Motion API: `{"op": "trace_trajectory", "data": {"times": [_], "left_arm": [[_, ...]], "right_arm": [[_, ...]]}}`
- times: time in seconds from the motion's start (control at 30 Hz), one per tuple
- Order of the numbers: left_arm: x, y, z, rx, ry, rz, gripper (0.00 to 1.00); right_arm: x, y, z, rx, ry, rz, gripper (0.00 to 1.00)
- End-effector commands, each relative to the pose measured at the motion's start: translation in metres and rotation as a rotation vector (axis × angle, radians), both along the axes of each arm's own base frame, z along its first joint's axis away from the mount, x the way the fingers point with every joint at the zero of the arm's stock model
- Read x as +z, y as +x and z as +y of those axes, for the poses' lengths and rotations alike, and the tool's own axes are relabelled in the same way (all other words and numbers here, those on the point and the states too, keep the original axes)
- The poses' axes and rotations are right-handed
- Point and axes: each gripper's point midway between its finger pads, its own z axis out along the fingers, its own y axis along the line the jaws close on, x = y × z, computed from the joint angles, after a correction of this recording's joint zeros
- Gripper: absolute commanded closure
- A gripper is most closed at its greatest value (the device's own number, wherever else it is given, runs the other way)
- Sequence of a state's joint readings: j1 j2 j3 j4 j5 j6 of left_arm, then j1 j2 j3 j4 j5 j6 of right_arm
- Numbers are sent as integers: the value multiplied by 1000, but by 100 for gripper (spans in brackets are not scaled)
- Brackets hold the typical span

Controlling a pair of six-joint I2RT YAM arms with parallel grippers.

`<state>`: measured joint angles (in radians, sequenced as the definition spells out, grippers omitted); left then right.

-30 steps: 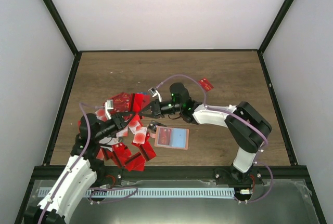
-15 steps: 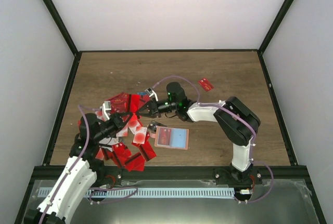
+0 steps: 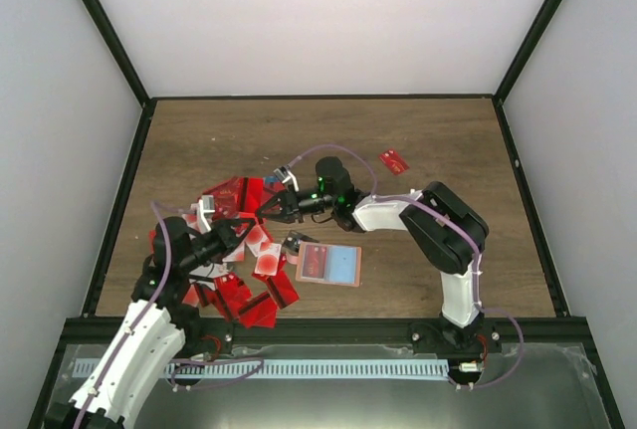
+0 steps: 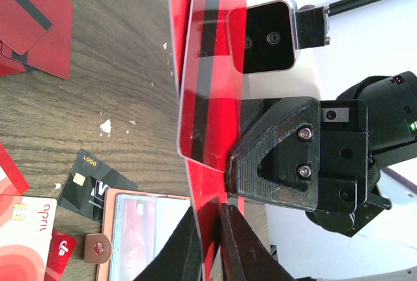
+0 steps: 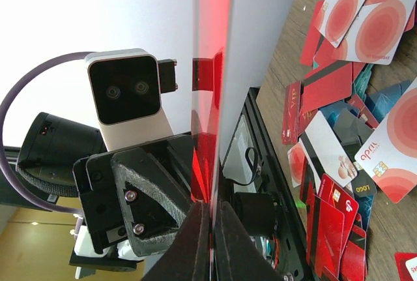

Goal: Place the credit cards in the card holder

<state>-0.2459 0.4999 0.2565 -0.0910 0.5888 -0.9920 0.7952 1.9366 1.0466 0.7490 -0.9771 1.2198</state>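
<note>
**Pinching a red card in mid-air between both grippers**

Your card holder (image 3: 328,265) is lying flat and open on the table (image 3: 438,140), just right of the heap of cards (image 3: 234,295). Its long side is running left to right in the overhead view. Its left half is showing pink-red and its right half light blue. The left wrist camera is picking up its salmon-tan frame. You cannot tell whether any card is sitting inside it. A black card (image 4: 98,180) is lying just beside its left end.

The red card (image 4: 215,98) you are handling is hanging clear of the table, above the heap's far edge. Your left gripper (image 4: 212,229) and your right gripper (image 5: 212,229) are both clamping narrow near the same end, fingertips almost meeting. The card is standing on edge, so the right wrist camera is seeing a tall, narrow red band. Its long axis is running away from both grippers' fingertips. It is looking glossy and see-through, with a dark stripe along its length. A second red edge is peeking out behind it, and you cannot tell whether that is another card.

A lone card (image 3: 394,161) is lying well apart, toward the far right.
</note>
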Motion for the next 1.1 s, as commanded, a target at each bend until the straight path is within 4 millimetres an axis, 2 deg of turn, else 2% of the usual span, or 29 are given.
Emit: {"op": "trace_trajectory", "data": {"times": [0.0, 0.1, 0.13, 0.2, 0.27, 0.3, 0.47, 0.57, 0.63, 0.77, 0.8, 0.87, 0.93, 1.03, 1.07], "left_arm": [[17, -1, -3, -24, -2, -54, 93], [17, -1, -1, -12, 7, -48, 96], [17, -1, 1, 1, 16, -43, 96], [13, 0, 13, 68, 67, 3, 96], [5, -3, 33, 170, 162, 84, 96], [10, -4, 43, 216, 197, 101, 96], [3, -16, 75, 357, 313, 207, 96], [-6, -19, 84, 390, 371, 252, 96], [-7, -15, 78, 361, 354, 240, 96], [7, -9, 39, 181, 207, 138, 96], [18, -8, 27, 119, 171, 88, 96], [23, -9, 18, 69, 166, 63, 96], [21, -10, 7, 15, 152, 60, 96], [17, -14, -20, -98, 141, 53, 96], [14, -16, -29, -138, 150, 52, 96]], "right_arm": [[7, 3, 1, -7, 25, -19, 97], [8, 3, 1, -4, 28, -25, 95], [7, 3, 2, -4, 25, -25, 91], [0, 6, 3, -11, -3, -15, 72], [-10, 8, 3, -24, -38, -6, 62], [-16, 9, 3, -32, -55, 0, 59], [-36, 14, 2, -57, -126, 19, 50], [-40, 14, 0, -63, -162, 7, 47], [-41, 14, -5, -79, -193, -26, 45], [-40, 12, -26, -138, -286, -128, 38], [-35, 9, -52, -191, -347, -203, 34], [-36, 8, -76, -240, -395, -239, 31], [-39, 5, -102, -295, -446, -264, 29], [-44, 0, -141, -380, -526, -289, 26], [-52, -4, -154, -407, -564, -292, 25]]}}
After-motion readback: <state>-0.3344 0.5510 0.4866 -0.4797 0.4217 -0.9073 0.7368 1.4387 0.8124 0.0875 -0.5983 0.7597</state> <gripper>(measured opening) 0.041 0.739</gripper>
